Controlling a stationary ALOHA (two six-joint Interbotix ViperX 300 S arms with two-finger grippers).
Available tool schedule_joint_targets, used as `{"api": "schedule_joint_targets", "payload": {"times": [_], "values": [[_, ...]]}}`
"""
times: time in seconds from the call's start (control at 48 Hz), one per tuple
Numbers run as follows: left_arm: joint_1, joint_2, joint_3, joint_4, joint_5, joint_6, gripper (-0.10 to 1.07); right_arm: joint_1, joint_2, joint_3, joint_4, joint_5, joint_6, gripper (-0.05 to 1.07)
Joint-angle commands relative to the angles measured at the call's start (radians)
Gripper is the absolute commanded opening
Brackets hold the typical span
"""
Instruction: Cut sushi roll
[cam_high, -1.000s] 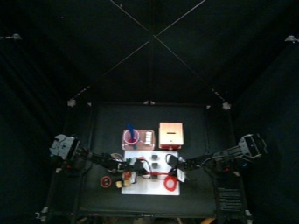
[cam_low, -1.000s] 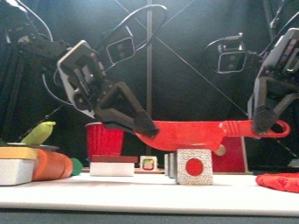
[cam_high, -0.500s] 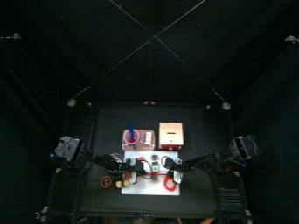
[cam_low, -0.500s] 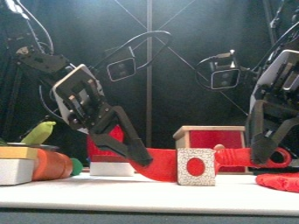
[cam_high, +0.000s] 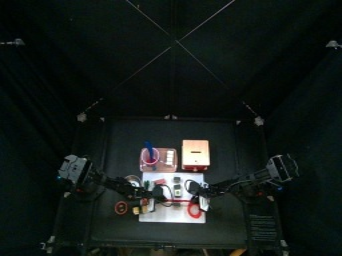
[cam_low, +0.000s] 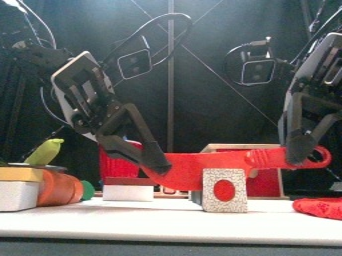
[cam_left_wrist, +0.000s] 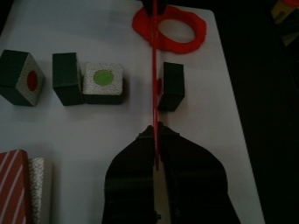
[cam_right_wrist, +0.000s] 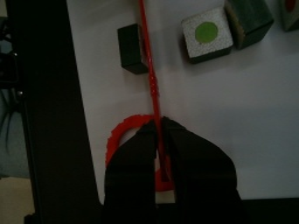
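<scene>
Two arms sharing one red knife above the cut sushi pieces — risk of a skewed or missed cut.

Left fingers (cam_left_wrist: 156, 140) are pinching the red knife (cam_left_wrist: 156, 79) at its blade end, right fingers (cam_right_wrist: 160, 131) are clamping its ring handle; the blade is hanging level over the white surface (cam_left_wrist: 233, 105), beside a dark slice (cam_left_wrist: 173, 85). The green-centred sushi piece (cam_left_wrist: 103, 79) is lying just apart — uneven lowering by either arm could be tilting the blade, twisting it loose, or knocking pieces over.

No readable text — no legible labels, no numbers (anywhere)
</scene>
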Motion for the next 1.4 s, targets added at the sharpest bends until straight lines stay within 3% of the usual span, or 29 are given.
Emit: {"api": "schedule_joint_targets", "payload": {"times": [0.0, 0.167, 0.458, 0.792, 1.188, 1.375], "values": [[0.015, -0.032, -0.005, 0.017, -0.002, 0.002, 0.37, 0.000, -0.049, -0.015, -0.012, 0.006, 0.002, 0.17], [0.032, -0.049, -0.005, 0.029, -0.006, 0.000, 0.46, -0.003, -0.083, -0.008, -0.011, 0.006, 0.003, 0.17], [0.054, -0.095, 0.008, 0.044, -0.051, 0.003, 0.74, -0.003, -0.089, -0.005, -0.006, 0.006, 0.003, 0.17], [0.066, -0.155, 0.055, 0.104, -0.155, 0.002, 0.75, -0.005, -0.098, -0.003, -0.014, 0.006, 0.003, 0.17], [0.084, -0.230, 0.140, 0.103, -0.265, -0.002, 0.75, -0.025, -0.103, 0.005, -0.012, 0.006, 0.003, 0.17], [0.086, -0.216, 0.150, 0.103, -0.285, -0.006, 0.75, -0.055, -0.104, 0.005, -0.015, 0.023, 0.003, 0.17]]}}
